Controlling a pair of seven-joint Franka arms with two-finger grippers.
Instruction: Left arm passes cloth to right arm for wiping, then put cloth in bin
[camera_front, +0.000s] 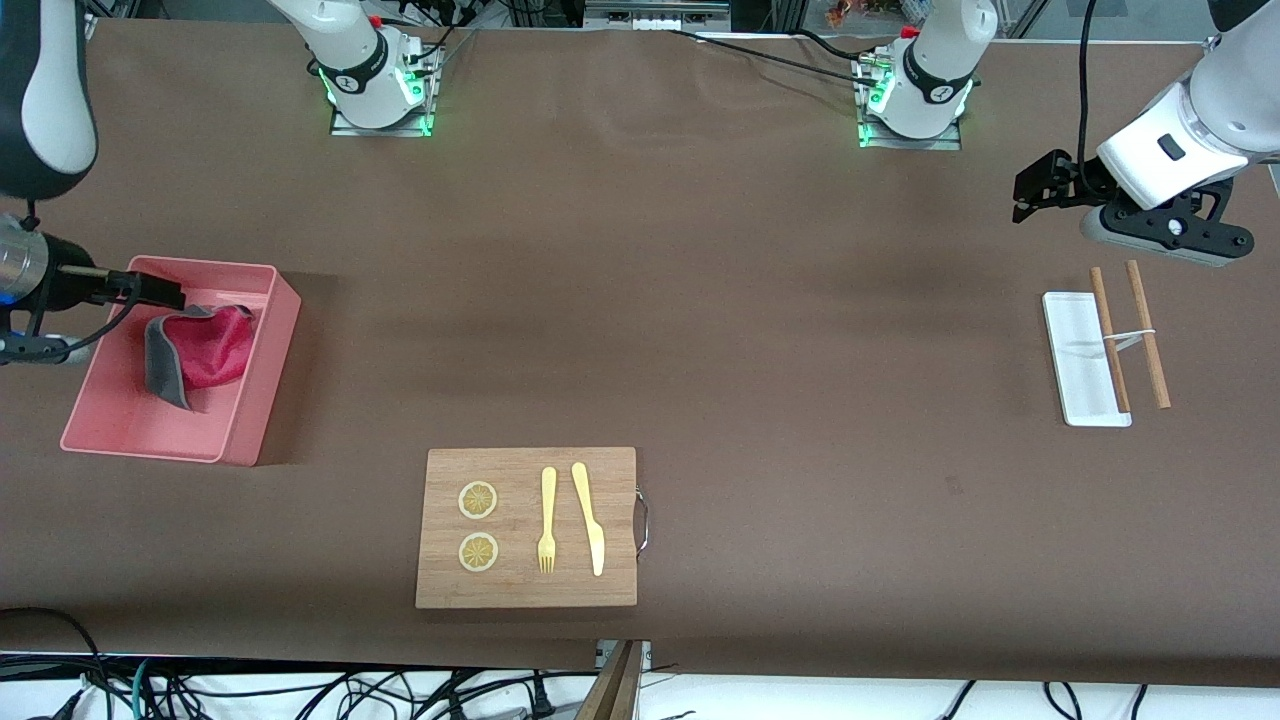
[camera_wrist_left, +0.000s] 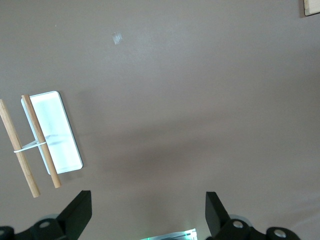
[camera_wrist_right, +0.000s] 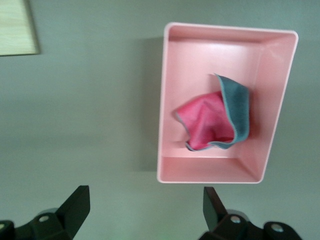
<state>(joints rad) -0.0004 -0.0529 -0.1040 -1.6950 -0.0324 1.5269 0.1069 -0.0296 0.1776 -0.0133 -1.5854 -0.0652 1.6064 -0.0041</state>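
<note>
A: Cloth?
B: Crumpled inside the pink bin, crimson face up, dark grey edge folded over. No clear long axis. No writing readable anywhere.
A: Grippers?
B: Right gripper over the bin, fingers spread, holding nothing. Left gripper waits over the table near the white tray, fingers spread too.
</note>
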